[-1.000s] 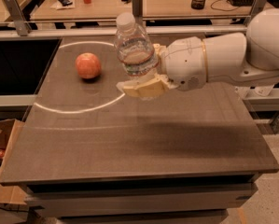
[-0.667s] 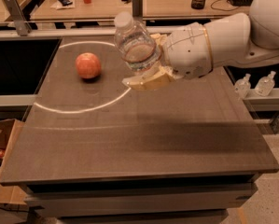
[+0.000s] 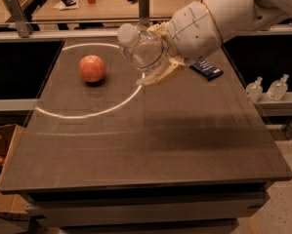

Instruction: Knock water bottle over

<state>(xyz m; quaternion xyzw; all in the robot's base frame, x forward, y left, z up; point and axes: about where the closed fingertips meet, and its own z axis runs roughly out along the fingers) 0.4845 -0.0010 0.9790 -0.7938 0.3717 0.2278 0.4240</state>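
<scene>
The bottle [image 3: 138, 50] is clear ribbed plastic with a white cap, and it leans steeply, cap toward the upper left, raised above the far middle of the table [image 3: 194, 145]. Whether it holds any water I cannot tell. The gripper [image 3: 149, 56] grasps it, one tan finger [image 3: 157, 76] under its body and the other above. An apple [image 3: 92, 68] sits on the table left of the bottle, apart from it, inside a white ring [image 3: 82, 115]. A dark packet [image 3: 207, 69] lies by the arm. Two small pump bottles [image 3: 266, 88] stand on a ledge off the table's right side.
</scene>
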